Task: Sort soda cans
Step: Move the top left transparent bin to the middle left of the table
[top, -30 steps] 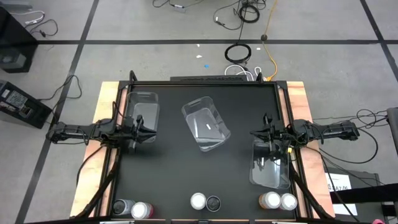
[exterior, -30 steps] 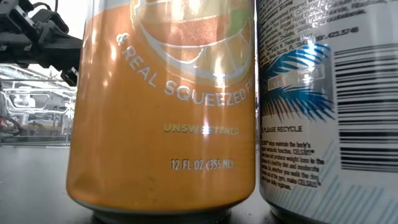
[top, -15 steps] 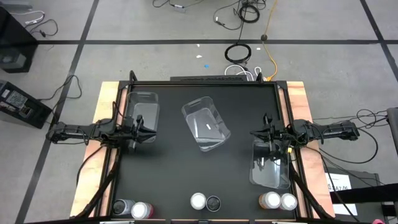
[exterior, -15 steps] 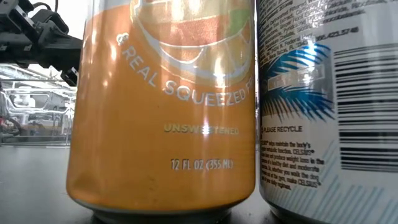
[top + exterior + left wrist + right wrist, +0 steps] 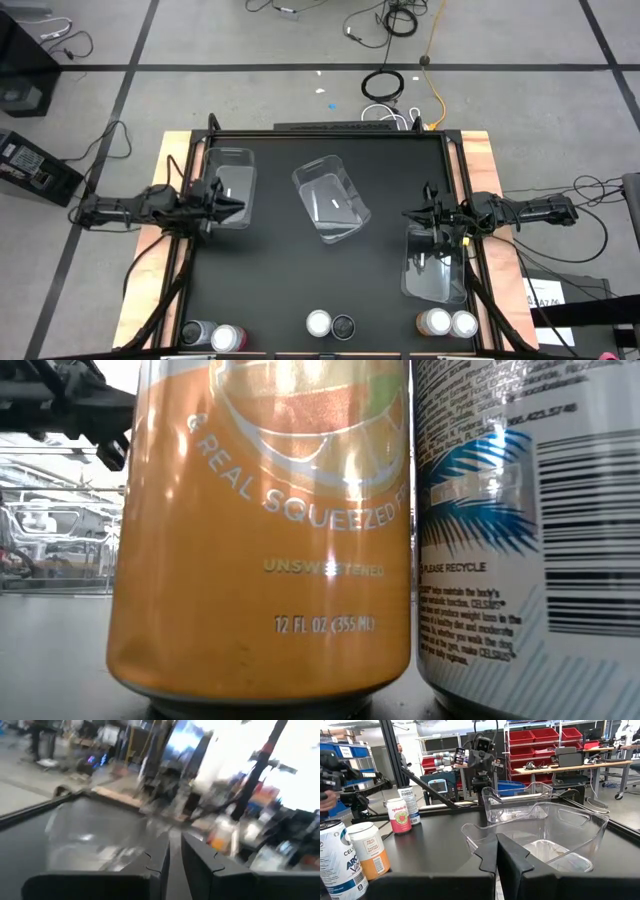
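Six soda cans stand upright on their bases along the table's near edge: a dark one and a pink-red one at the left, two in the middle, and two at the right. The low view is filled by an orange can and a white-and-blue can. My left gripper hovers shut over the left clear bin, far from the cans. My right gripper hovers shut above the right clear bin.
A third clear bin lies askew at the table's middle and also shows in the right wrist view. Bare black tabletop lies between the bins and the row of cans. Wooden rails run along the table's left and right edges.
My left gripper has gone up a little and slightly toward the far edge over the left bin. Its wrist view is blurred by the motion. The cans and bins have stayed where they were.
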You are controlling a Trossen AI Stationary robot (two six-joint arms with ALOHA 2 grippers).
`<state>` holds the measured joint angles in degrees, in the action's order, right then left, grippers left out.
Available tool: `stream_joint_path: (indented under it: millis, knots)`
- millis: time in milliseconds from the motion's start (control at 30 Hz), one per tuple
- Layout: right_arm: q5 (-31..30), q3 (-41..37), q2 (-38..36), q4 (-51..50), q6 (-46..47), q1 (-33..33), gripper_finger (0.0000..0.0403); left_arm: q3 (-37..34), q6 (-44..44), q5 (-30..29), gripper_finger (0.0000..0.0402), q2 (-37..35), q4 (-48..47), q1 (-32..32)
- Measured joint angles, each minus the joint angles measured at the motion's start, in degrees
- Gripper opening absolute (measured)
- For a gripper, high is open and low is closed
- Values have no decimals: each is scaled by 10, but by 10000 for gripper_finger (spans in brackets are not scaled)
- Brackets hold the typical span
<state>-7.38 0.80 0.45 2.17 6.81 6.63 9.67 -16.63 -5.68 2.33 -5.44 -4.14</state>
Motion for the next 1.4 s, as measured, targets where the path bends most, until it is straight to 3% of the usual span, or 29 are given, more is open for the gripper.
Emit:
stream_joint_path:
  millis: [200,367,467,600,767,1033,1400]
  knots:
    - [0,0,0,0,0,0,0,131,54,-71,59,85,-162,0]
    - [0,0,0,0,0,0,0,242,-6,-143,59,191,-263,1]
    - [0,0,0,0,0,0,0,309,-16,-155,59,265,-322,10]
    - [0,0,0,0,0,0,0,410,-51,-173,58,366,-421,54]
    - [0,0,0,0,0,0,0,503,-70,-175,38,464,-530,153]
    - [0,0,0,0,0,0,0,494,-111,-70,8,520,-553,287]
    - [0,0,0,0,0,0,0,490,-207,-44,73,574,-550,296]
